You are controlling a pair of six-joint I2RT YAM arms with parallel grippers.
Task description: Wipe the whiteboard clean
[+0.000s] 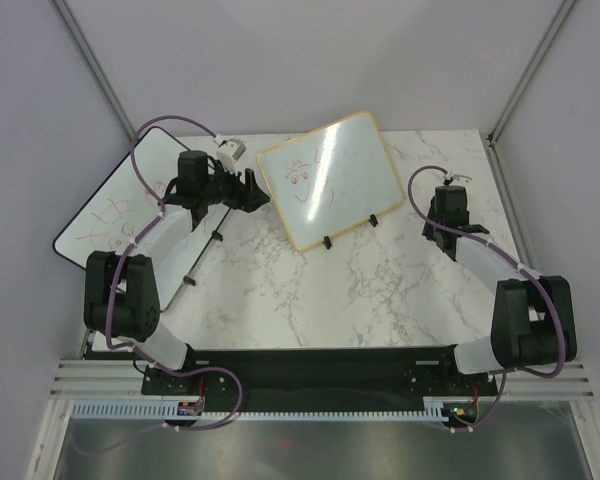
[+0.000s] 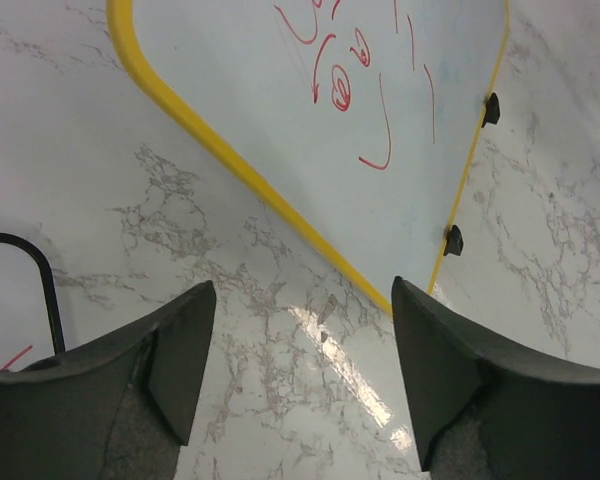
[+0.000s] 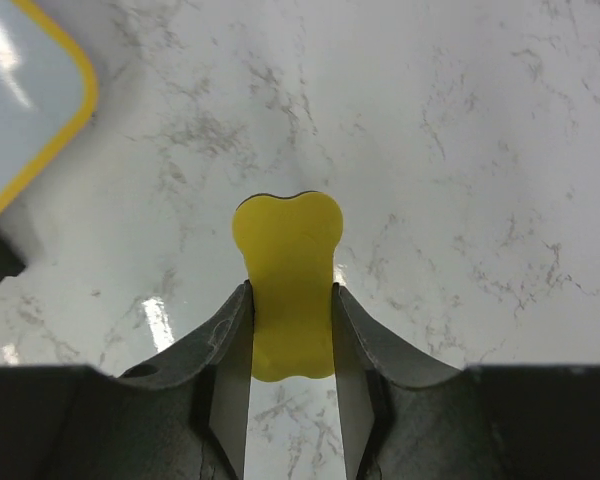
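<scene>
The whiteboard point(image 1: 330, 180) with a tan frame and two black feet point(image 1: 327, 242) lies tilted at the table's middle back, with a red face drawn on it. It also shows in the left wrist view point(image 2: 280, 90), and one corner of it in the right wrist view point(image 3: 20, 90). My left gripper point(image 1: 258, 190) is open and empty above the marble, just off the board's left edge point(image 2: 302, 300). My right gripper point(image 1: 448, 200) is to the right of the board, shut on a yellow bone-shaped eraser point(image 3: 286, 240), above bare marble point(image 3: 291, 295).
A larger black-edged whiteboard point(image 1: 110, 210) with red scribbles lies at the far left, partly under the left arm; its edge shows in the left wrist view point(image 2: 42, 275). White walls close in on three sides.
</scene>
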